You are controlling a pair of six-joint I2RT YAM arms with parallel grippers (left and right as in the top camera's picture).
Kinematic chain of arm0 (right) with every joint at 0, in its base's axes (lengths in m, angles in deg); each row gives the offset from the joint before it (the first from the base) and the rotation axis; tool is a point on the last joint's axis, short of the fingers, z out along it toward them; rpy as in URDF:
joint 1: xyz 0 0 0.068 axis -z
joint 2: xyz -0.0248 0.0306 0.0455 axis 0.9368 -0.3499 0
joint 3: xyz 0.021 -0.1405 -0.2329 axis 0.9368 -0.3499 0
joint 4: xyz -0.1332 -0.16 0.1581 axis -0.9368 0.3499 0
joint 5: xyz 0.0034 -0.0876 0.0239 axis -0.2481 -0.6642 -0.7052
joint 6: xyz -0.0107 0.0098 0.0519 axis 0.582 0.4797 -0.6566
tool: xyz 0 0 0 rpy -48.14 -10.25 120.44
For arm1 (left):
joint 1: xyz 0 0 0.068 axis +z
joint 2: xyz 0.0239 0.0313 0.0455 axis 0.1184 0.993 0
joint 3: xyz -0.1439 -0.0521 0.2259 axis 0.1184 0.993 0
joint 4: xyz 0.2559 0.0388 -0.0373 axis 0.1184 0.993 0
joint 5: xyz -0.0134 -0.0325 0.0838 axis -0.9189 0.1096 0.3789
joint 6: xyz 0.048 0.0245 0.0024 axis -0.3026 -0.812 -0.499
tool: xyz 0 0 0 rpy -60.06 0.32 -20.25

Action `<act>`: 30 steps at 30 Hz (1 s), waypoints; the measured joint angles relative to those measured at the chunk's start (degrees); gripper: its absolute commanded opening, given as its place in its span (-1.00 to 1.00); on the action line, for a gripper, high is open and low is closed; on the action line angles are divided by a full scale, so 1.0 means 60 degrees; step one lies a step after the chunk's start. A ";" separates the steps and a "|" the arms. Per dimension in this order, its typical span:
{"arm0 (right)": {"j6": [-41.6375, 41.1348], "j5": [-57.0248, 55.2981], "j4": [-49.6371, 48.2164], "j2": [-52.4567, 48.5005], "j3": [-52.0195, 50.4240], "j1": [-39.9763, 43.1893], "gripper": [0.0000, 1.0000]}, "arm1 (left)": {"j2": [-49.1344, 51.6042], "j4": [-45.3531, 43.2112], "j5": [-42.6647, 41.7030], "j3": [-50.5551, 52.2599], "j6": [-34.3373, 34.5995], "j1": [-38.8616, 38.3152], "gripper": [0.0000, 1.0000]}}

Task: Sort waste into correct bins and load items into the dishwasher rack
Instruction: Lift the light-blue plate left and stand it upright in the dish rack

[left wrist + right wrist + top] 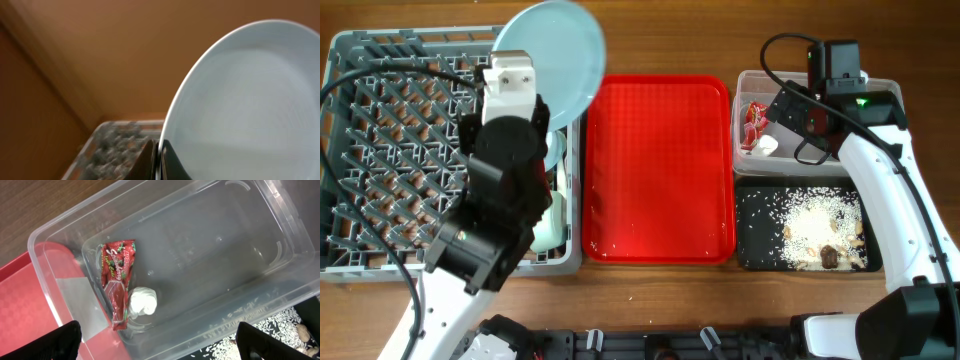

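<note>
Left gripper [160, 158] is clamped on the rim of the light blue plate [558, 50], and the left wrist view shows both dark fingers pinching the edge with the plate tilted between them, its broad face turned up. From overhead the plate hangs over the back right corner of the grey dishwasher rack [380, 150], its disc reaching past the rack's edge toward the corner of the flat red serving tray [660, 170]. Something pale sits by the rack's right wall, but it is mostly hidden under the left arm. Over on the other side, the right gripper [160, 347] hovers above the clear tub [225, 255] with its jaws spread wide and nothing between them. Down in that tub lies the red printed wrapper [117, 277], and the crumpled white tissue wad [142, 301] is touching its lower end. Just in front of the tub is the black tray [750, 225], holding the whitish rice scraps [820, 225] in a loose heap, with brown bits [830, 257] at the near edge.
</note>
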 measured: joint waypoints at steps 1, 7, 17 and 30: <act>0.0000 0.0000 -0.0004 0.0000 0.0000 0.0000 1.00 | 0.0186 0.0372 0.0149 0.0000 -0.0193 0.0310 -0.92; 0.0000 0.0000 0.0004 0.0000 0.0000 0.0000 1.00 | 0.1716 0.0645 0.0594 0.0004 -0.0492 0.1060 -0.92; -0.0004 0.0000 -0.0004 0.0000 0.0000 0.0000 0.99 | 0.3548 -0.0080 0.1217 0.0004 -0.0532 0.3585 -0.92; 0.0000 0.0000 -0.0004 0.0004 0.0000 0.0000 0.99 | 0.5402 -0.2120 0.1228 0.0000 -0.1031 0.2983 -0.38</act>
